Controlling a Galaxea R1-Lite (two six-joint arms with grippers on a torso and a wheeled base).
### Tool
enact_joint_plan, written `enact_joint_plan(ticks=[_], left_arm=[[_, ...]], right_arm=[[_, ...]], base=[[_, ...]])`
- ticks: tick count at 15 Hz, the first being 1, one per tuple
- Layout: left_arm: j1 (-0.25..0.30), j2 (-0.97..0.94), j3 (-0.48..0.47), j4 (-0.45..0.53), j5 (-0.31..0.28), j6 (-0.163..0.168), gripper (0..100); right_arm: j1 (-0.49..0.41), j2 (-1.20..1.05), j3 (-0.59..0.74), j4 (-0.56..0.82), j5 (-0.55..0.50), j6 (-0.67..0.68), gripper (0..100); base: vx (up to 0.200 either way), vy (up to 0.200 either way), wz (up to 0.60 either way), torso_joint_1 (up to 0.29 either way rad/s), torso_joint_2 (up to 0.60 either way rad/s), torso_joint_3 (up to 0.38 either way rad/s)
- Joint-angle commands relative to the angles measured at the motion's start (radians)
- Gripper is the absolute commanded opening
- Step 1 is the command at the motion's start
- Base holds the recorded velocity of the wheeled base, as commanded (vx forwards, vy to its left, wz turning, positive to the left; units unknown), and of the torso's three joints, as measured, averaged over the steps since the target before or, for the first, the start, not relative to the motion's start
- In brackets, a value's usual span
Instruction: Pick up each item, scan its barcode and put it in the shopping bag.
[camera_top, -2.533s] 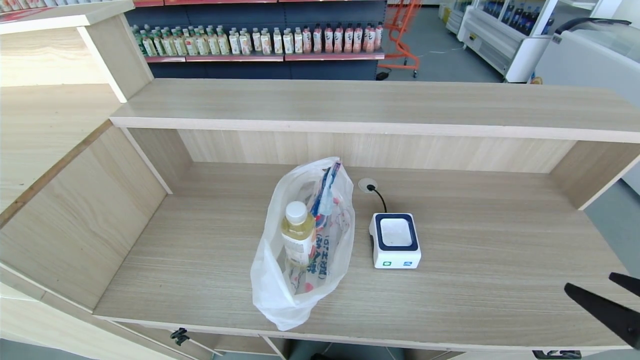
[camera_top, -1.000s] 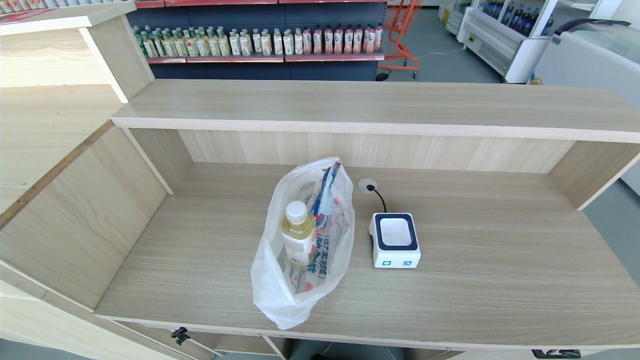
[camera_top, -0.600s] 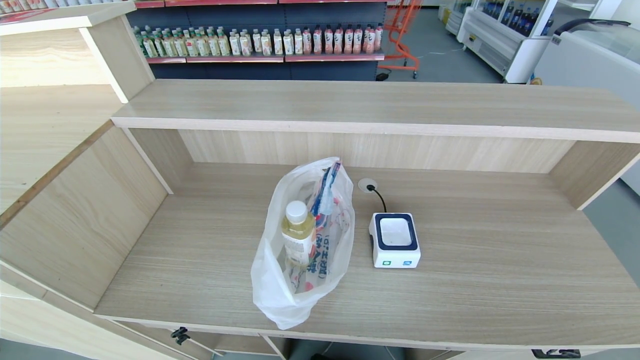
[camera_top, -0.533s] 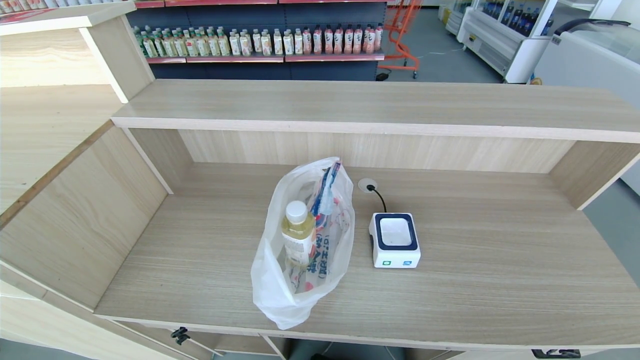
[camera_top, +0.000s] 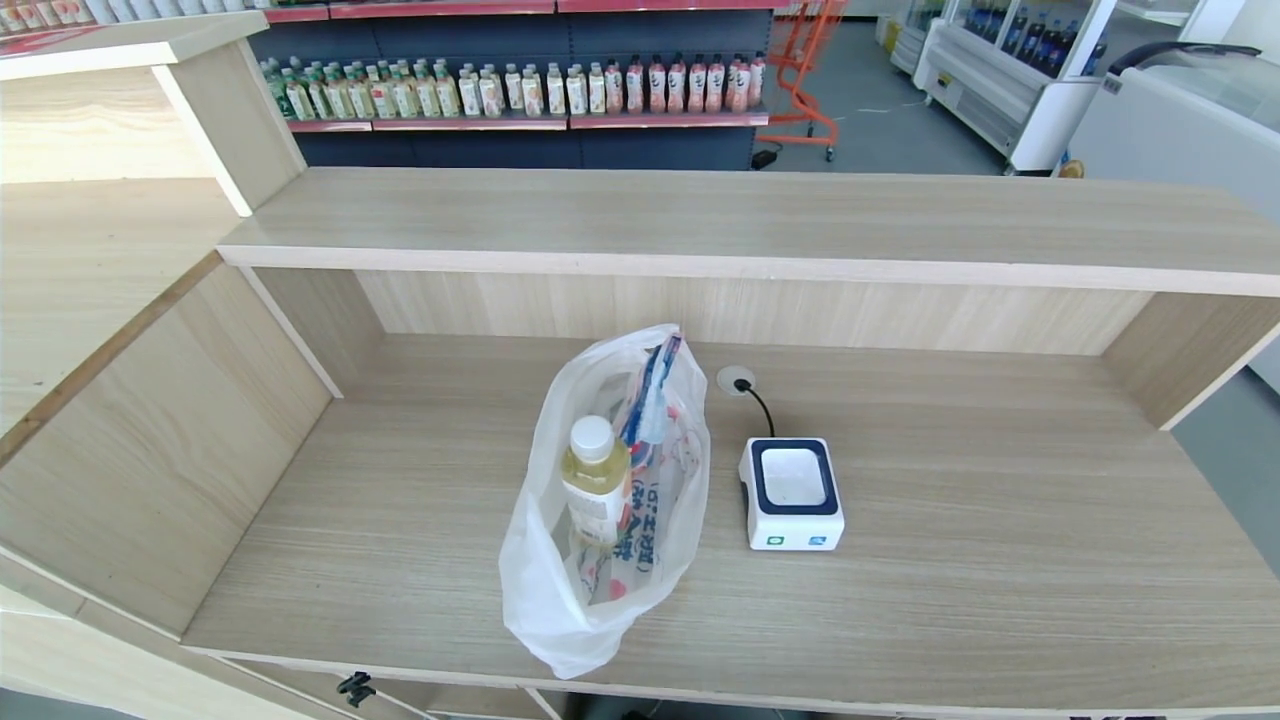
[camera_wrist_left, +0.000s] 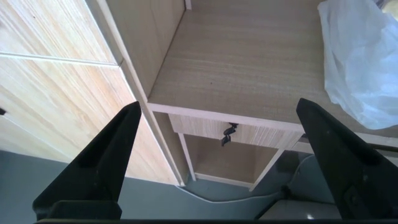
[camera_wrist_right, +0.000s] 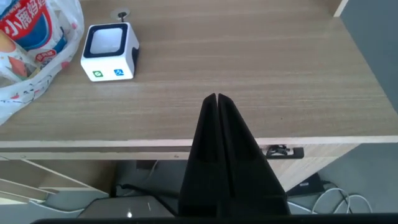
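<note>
- Left jaws: set wide apart, holding nothing and touching nothing. They hang outside the table (camera_top: 1000, 580), off its front left corner.
- Right jaws: pressed together with no gap, empty and in contact with nothing. They hang off the front edge of the table, on the right-hand half.
- Scanner (camera_top: 792, 490): stands about midway between the front and rear edges, window facing up. Its cable (camera_top: 762, 405) runs to a port nearer the rear edge.
- Shopping bag (camera_top: 560, 620): stands just beside the scanner on its left, base near the front edge, mouth open upward.
- Bag contents: a bottle (camera_top: 596, 480) with a white cap, upright, and a printed packet (camera_top: 652, 400) behind it, leaning against the bag wall.
- Task status (judgement): every item in view is already inside the bag, so picking, scanning and bagging appear complete. Whether each barcode registered cannot be told.
- Work left (judgement): none is apparent; both arms are parked away from the goods.
</note>
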Motion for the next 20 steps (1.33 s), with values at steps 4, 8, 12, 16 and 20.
enact_joint_plan(ticks=[4, 8, 12, 16, 20], left_arm=[[0.000, 0.000, 0.000, 0.000, 0.000, -0.001, 100], [0.000, 0.000, 0.000, 0.000, 0.000, 0.001, 100], [0.000, 0.000, 0.000, 0.000, 0.000, 0.001, 100], [0.000, 0.000, 0.000, 0.000, 0.000, 0.001, 100], [0.000, 0.000, 0.000, 0.000, 0.000, 0.001, 100]], right_arm=[[0.000, 0.004, 0.000, 0.000, 0.000, 0.000, 0], [0.000, 0.004, 0.000, 0.000, 0.000, 0.000, 0], [0.000, 0.004, 0.000, 0.000, 0.000, 0.000, 0], [0.000, 0.004, 0.000, 0.000, 0.000, 0.000, 0], [0.000, 0.004, 0.000, 0.000, 0.000, 0.000, 0]], base=[[0.000, 0.000, 0.00, 0.000, 0.00, 0.000], [0.000, 0.000, 0.00, 0.000, 0.00, 0.000], [0.200, 0.000, 0.00, -0.002, 0.00, 0.001], [0.050, 0.000, 0.00, 0.002, 0.00, 0.001], [0.000, 0.000, 0.00, 0.000, 0.00, 0.000]])
